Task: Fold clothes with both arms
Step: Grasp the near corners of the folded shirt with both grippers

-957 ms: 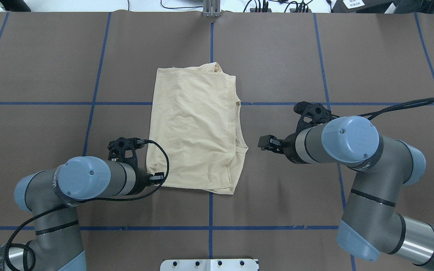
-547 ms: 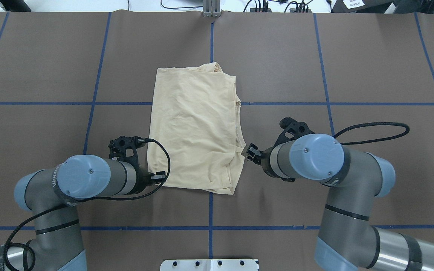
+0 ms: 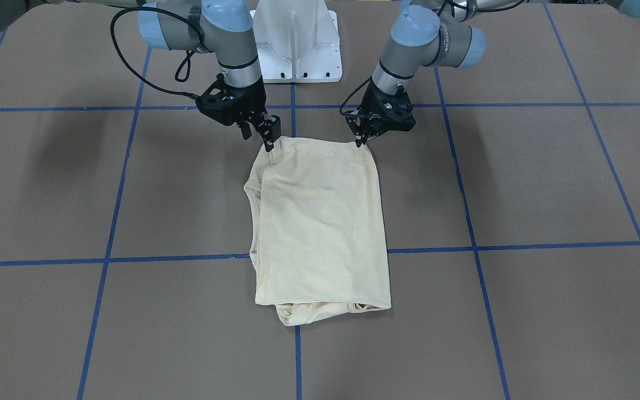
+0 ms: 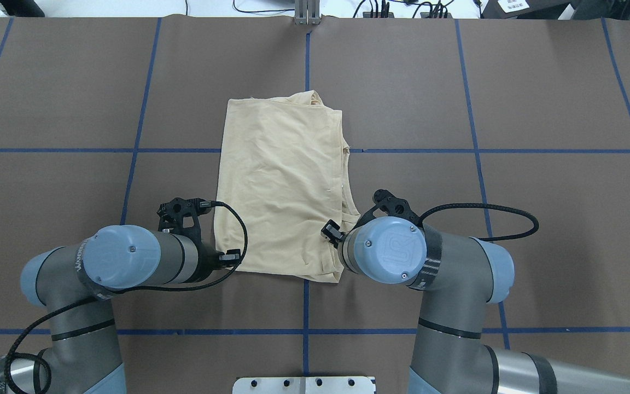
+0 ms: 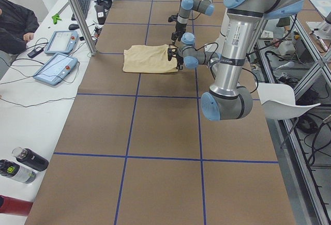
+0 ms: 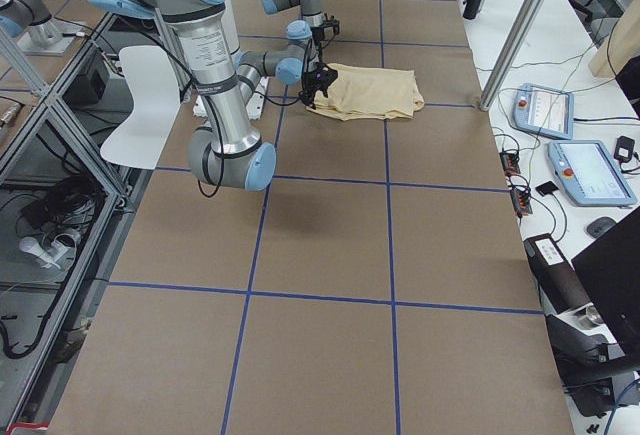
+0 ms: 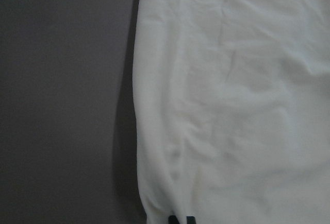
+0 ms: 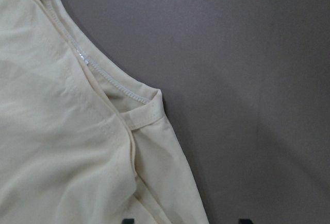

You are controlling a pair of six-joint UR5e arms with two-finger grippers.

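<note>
The cream shirt (image 4: 282,180) lies folded into a rectangle in the middle of the table, print hidden; it also shows in the front view (image 3: 320,222). My left gripper (image 4: 231,256) is at the shirt's near left corner (image 3: 360,139). In the left wrist view its tips (image 7: 181,220) are pinched together on the fabric's (image 7: 232,105) edge. My right gripper (image 4: 331,235) is low over the near right corner by the neckline (image 3: 269,140). In the right wrist view its jaws (image 8: 186,221) stand wide apart over the collar seam (image 8: 103,74).
The brown table (image 4: 457,109) carries blue tape grid lines. The white pedestal base (image 4: 304,384) stands at the near edge. Tablets (image 5: 57,67), bottles (image 5: 23,165) and a metal post (image 5: 77,15) stand along the operators' side.
My right arm has swung left and toward the robot, from off the shirt's right side to its near right corner. The left arm and the shirt have not moved.
</note>
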